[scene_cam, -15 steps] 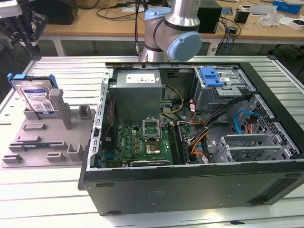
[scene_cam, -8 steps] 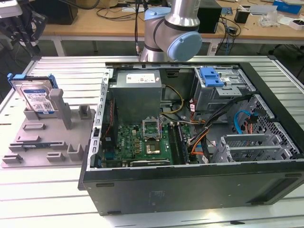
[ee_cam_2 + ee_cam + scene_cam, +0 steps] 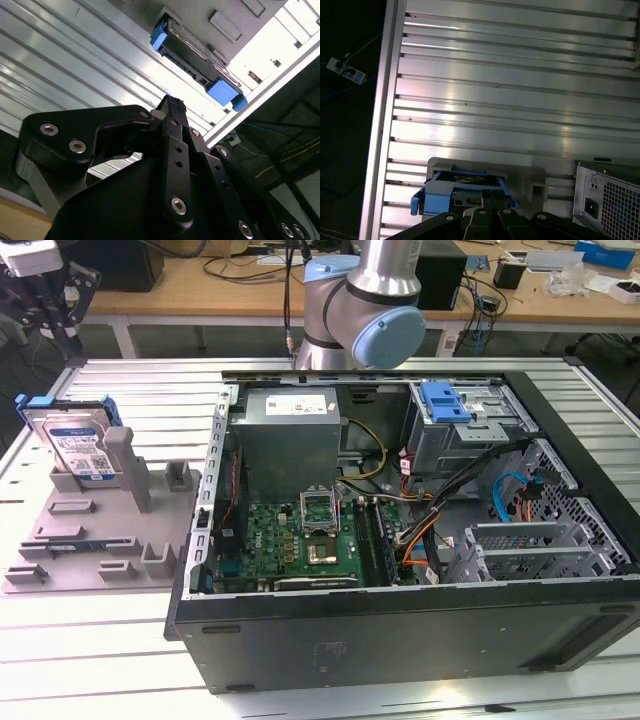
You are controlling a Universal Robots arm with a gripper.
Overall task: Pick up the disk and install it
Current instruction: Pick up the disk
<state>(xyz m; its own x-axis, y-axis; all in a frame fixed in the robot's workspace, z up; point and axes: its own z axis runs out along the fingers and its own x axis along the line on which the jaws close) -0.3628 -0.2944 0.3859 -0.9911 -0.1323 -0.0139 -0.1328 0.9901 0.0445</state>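
The disk [image 3: 75,440] is a silver drive with a white-and-blue label in a blue bracket. It leans upright in a slot of the grey fixture [image 3: 100,540] at the exterior view's left. My gripper [image 3: 48,310] hangs in the air above and behind it, apart from it. In the second wrist view the black fingertips of the gripper [image 3: 172,107] meet with nothing between them, and the disk [image 3: 195,60] lies beyond them. In the first wrist view the disk [image 3: 465,192] sits just past the gripper [image 3: 494,198].
An open computer case [image 3: 400,630] fills the middle and right of the ribbed aluminium table [image 3: 140,390]. Inside are a motherboard [image 3: 300,540], a grey power-supply box [image 3: 290,425] and a metal drive cage with a blue latch [image 3: 445,400]. Posts stand up from the fixture beside the disk.
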